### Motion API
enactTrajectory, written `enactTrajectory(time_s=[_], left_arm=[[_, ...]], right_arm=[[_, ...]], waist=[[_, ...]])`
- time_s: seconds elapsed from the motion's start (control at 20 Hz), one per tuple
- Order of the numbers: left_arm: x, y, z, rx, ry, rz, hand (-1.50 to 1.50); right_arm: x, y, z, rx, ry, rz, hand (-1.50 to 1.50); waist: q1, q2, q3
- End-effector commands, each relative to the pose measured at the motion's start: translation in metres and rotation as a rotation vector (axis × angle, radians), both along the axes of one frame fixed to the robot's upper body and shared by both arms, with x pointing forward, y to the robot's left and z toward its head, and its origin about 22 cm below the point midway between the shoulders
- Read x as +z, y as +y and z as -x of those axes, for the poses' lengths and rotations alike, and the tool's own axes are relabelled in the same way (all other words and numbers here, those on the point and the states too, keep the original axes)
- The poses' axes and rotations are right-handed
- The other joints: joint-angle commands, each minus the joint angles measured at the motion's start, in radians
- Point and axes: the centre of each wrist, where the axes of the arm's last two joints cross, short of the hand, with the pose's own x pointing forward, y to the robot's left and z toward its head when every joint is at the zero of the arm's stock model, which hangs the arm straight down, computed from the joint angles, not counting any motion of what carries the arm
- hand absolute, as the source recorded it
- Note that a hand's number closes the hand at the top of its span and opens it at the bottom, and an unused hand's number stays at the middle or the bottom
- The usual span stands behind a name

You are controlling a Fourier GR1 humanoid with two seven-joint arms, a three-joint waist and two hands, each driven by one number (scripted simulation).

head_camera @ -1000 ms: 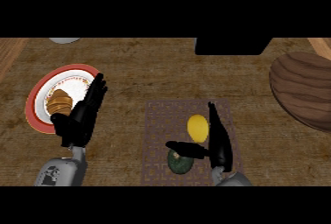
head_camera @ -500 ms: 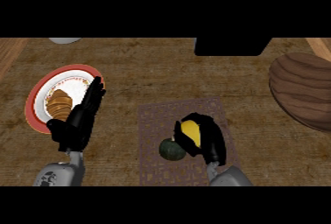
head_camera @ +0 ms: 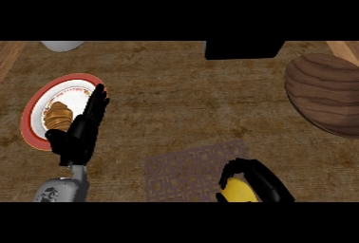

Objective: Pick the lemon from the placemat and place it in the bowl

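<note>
- Right hand (head_camera: 263, 180), lowest in the head view: black fingers curl over the lemon (head_camera: 240, 191) and wrap it. Lemon is smooth, yellow, rounded, its bottom cut by the view's lower edge.
- Placemat (head_camera: 186, 173) just left of that hand: dark brown-grey, rectangular, woven lattice texture, lying flat. The lemon shows at its right edge; cannot tell whether it still touches the mat.
- Left hand (head_camera: 80, 128), well left of the mat: black, fingers straight and together, pointing up and away, holding nothing. Grey forearm (head_camera: 63, 187) below it.
- Plate (head_camera: 38, 107) under and left of the left hand's fingers: round, red rim, white centre. Holds a croissant (head_camera: 57, 116), golden brown, ridged, just left of the hand.
- Counter (head_camera: 175, 104): rough brown wood grain, matte.
- Bowl (head_camera: 326, 92), up and right of the right hand, well apart from it: large, dark brown wood, banded grain, rounded; cut by the right edge. Contents not visible.
- Farthest: black boxy object (head_camera: 244, 48) at top centre, pale grey rounded object (head_camera: 61, 45) at top left, both cropped.
</note>
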Motion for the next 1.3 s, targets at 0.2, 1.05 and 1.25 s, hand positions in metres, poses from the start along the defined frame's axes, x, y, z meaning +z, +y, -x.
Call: enactTrajectory(time_s=[0.2,1.05,1.25], left_arm=[[-0.009,-0.002,0.009,0.006,0.0,0.008,0.0],[0.017,-0.005,0.008,-0.019,-0.012,-0.01,0.0],[0.004,0.003,0.001,-0.033,-0.01,-0.004,0.0]], right_arm=[[0.058,-0.096,0.027,0.25,-0.185,-0.291,1.5],[0.231,-0.192,0.058,0.014,-0.53,-0.179,1.5],[0.271,-0.187,0.049,-0.053,-0.52,-0.215,1.5]], waist=[[-0.021,0.0,-0.001],[0.019,0.004,-0.003],[0.028,0.008,-0.004]])
